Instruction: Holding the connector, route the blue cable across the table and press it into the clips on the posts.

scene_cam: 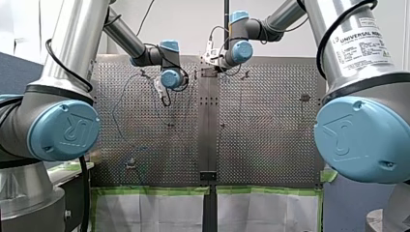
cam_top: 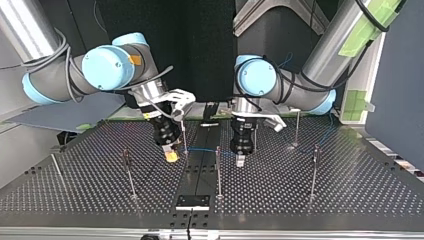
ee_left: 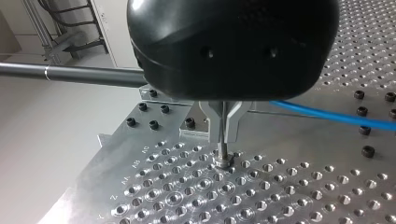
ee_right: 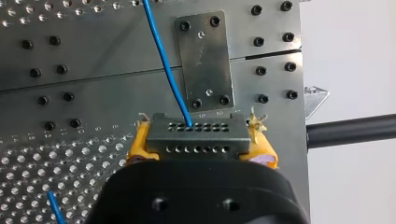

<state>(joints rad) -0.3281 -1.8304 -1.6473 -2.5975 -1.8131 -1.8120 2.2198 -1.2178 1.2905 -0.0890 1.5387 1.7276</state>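
In the right wrist view my right gripper is shut on the grey connector, held between its yellow pads. The blue cable leaves the connector's top and runs away over the table. In the top view that gripper hangs at the left of the centre strip. The cable spans from it to my left gripper. In the left wrist view my left gripper's metal fingers stand pressed together right above a thin post, and the cable runs into them from one side.
Several thin posts stand on the perforated table, such as one post just right of the centre strip and others to either side. A small plate lies near the table's edge. A dark rod crosses beyond the table.
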